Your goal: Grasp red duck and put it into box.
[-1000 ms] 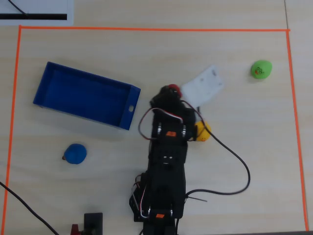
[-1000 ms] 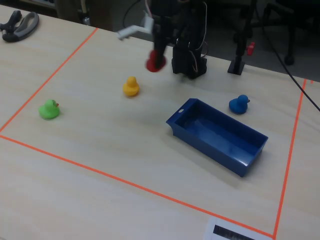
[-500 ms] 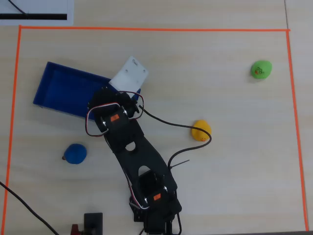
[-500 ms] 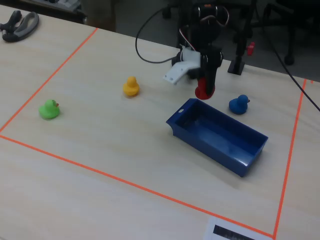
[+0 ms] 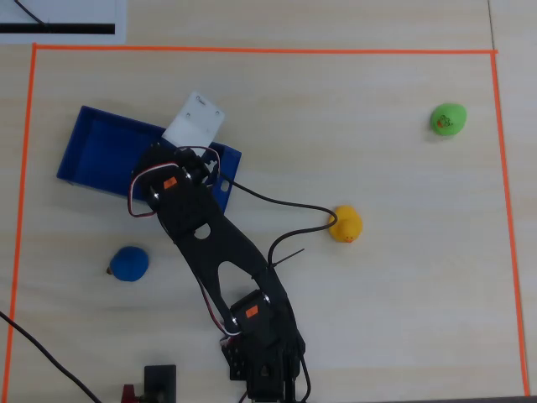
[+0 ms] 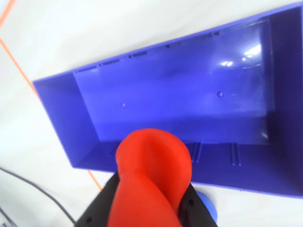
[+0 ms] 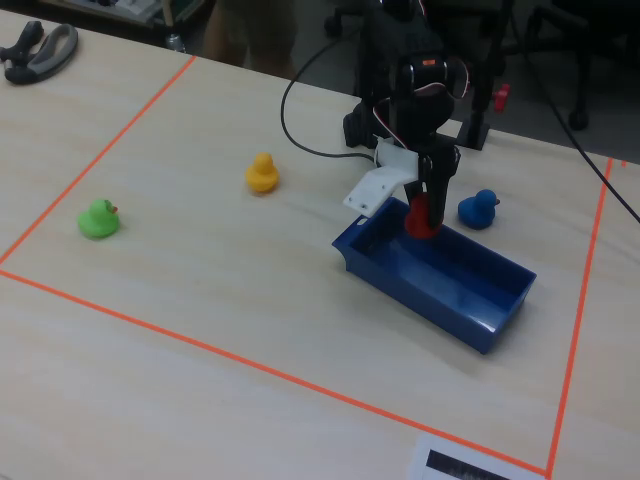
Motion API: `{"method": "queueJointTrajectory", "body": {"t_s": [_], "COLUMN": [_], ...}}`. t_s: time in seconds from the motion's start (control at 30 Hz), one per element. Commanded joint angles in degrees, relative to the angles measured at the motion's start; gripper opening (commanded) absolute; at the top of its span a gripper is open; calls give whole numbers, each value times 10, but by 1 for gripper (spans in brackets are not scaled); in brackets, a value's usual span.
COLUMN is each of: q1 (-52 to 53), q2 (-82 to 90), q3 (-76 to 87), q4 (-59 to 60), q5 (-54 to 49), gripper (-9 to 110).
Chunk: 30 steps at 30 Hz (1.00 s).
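The red duck [image 6: 152,172] is clamped between my gripper's [image 6: 150,191] black jaws in the wrist view. In the fixed view my gripper [image 7: 425,212] holds the red duck [image 7: 420,218] low over the blue box [image 7: 470,300], at the long wall nearest the arm and toward the box's left end. The wrist view looks into the box [image 6: 189,109], which holds nothing. In the overhead view the arm covers the right part of the box [image 5: 92,149] and hides the red duck.
A blue duck [image 7: 480,208] sits just behind the box and also shows in the overhead view [image 5: 130,263]. A yellow duck [image 5: 345,224] and a green duck [image 5: 448,119] stand apart on the table. Orange tape [image 5: 252,50] frames the area. A black cable [image 5: 285,208] trails from the arm.
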Motion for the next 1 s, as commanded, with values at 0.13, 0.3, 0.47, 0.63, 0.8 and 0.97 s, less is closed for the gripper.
{"method": "queueJointTrajectory", "body": {"t_s": [0.13,0.3,0.47,0.63,0.8,0.97], "q1": [5,47,92,130,193,233], "q2": [13,54,98,207,353,507], "q3": [28,42,21,52,106,178], "q4": [-26,-13,37,67,40,18], "q5": [-18,-40,-67,-98,-137,-209], "gripper": [29,34,36,19,0,0]}}
